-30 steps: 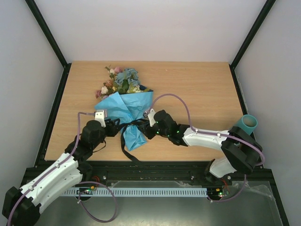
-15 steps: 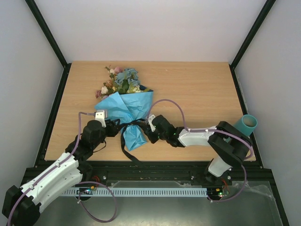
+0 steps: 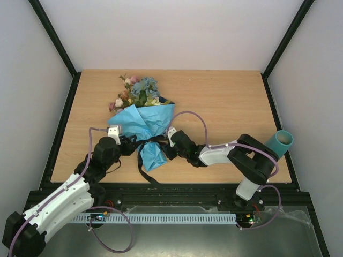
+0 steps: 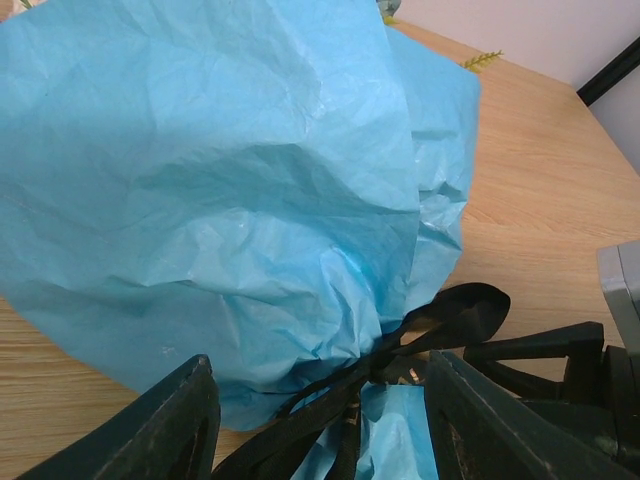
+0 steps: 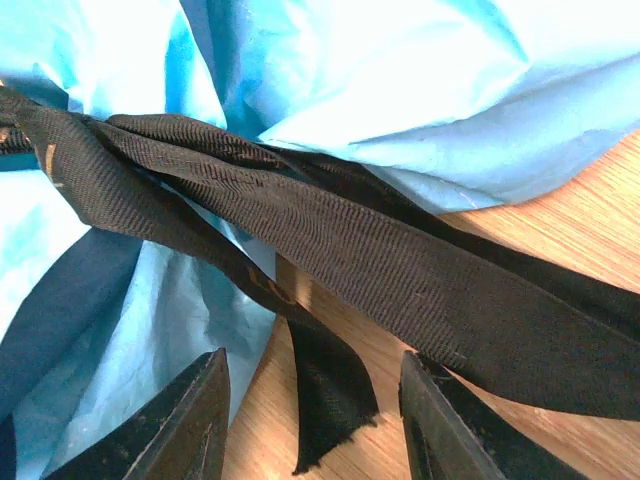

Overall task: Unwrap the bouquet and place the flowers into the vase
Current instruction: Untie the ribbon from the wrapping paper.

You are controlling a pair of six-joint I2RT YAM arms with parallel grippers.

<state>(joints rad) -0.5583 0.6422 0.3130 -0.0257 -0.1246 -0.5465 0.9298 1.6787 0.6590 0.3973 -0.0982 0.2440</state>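
**Both arms flank the ribbon knot, fingers open, bouquet not yet untied**

The bouquet (image 3: 142, 120) lies flat on the table (image 3: 225, 101). Its long axis runs from the flowers (image 3: 136, 92) at the far end to the pinched paper tail (image 3: 153, 158) at the near end, leaning a little to the left as it goes away. The black ribbon (image 3: 148, 141) crosses that axis at the waist, and its loose tails trail toward the near edge.

The left fingers (image 4: 185, 420) stand apart just left of the knot. Ribbon strands run between them, but nothing is pinched. The right fingers (image 5: 185, 420) also stand apart, just right of the knot. One frayed ribbon end (image 5: 322, 420) lies on the wood between them, and a broad band (image 5: 400, 270) passes just beyond their tips. Neither pair holds anything.

The knot therefore sits between the two arms, each reaching it from its own side across the bouquet's axis. The right arm looks better placed, since a free end already lies in its gap. Closing there and pulling outward, away from the waist, seems the likely way to loosen the tie, with the left fingers steadying the other side.

The vase (image 3: 281, 140) stands upright at the table's right edge, well apart from the bouquet, and is empty as far as can be seen.
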